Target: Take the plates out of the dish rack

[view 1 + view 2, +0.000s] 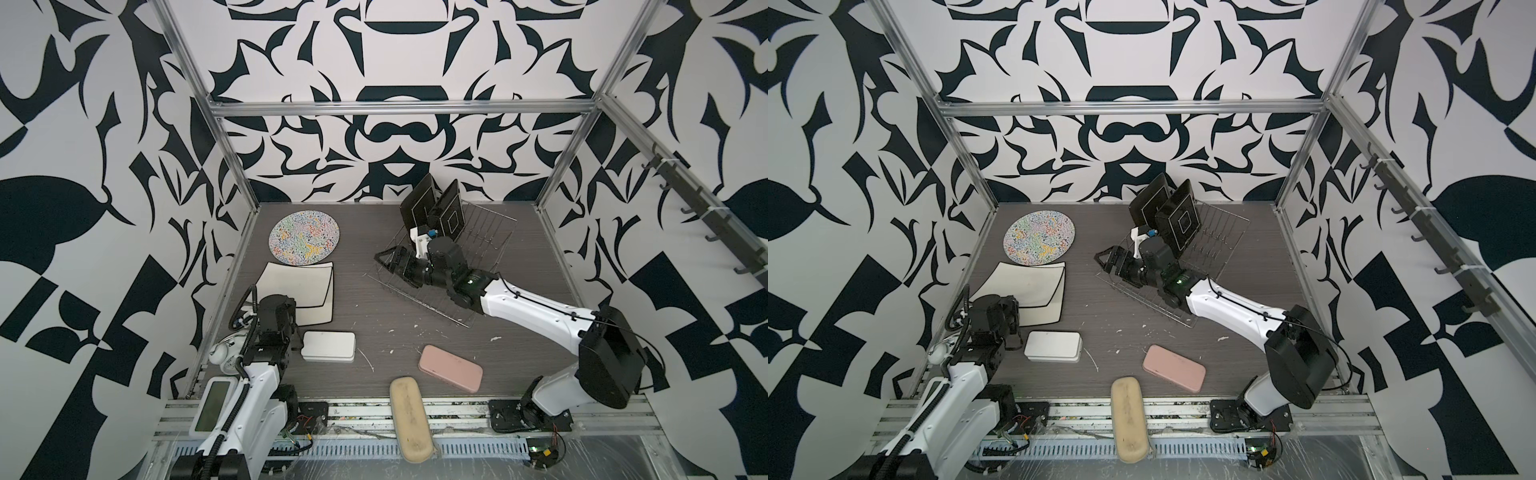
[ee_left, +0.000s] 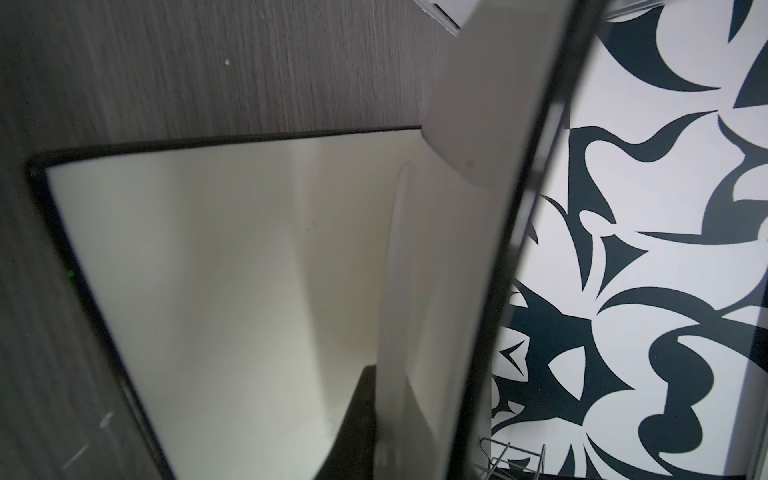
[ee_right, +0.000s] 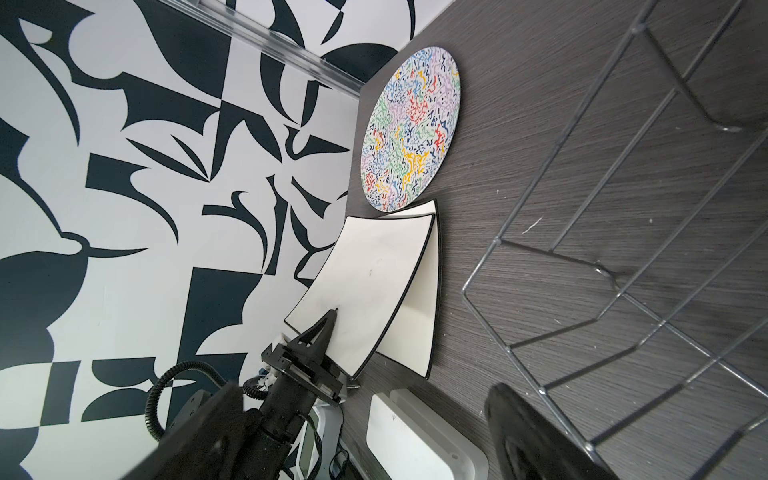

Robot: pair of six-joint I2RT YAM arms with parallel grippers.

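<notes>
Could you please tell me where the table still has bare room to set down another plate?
The widest bare strip of table runs down the middle, between the white square plates and the dish rack. There is also room at the back between the round plate and the rack. The front is crowded: white tin, pink case, beige case.

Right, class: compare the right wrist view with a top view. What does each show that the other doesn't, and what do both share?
Only the right wrist view: the left gripper shut on the upper white plate, tilted over the lower white plate. Only a top view: two black plates standing in the dish rack, the pink case and beige case. Both: the round plate, white tin and rack wires.
</notes>
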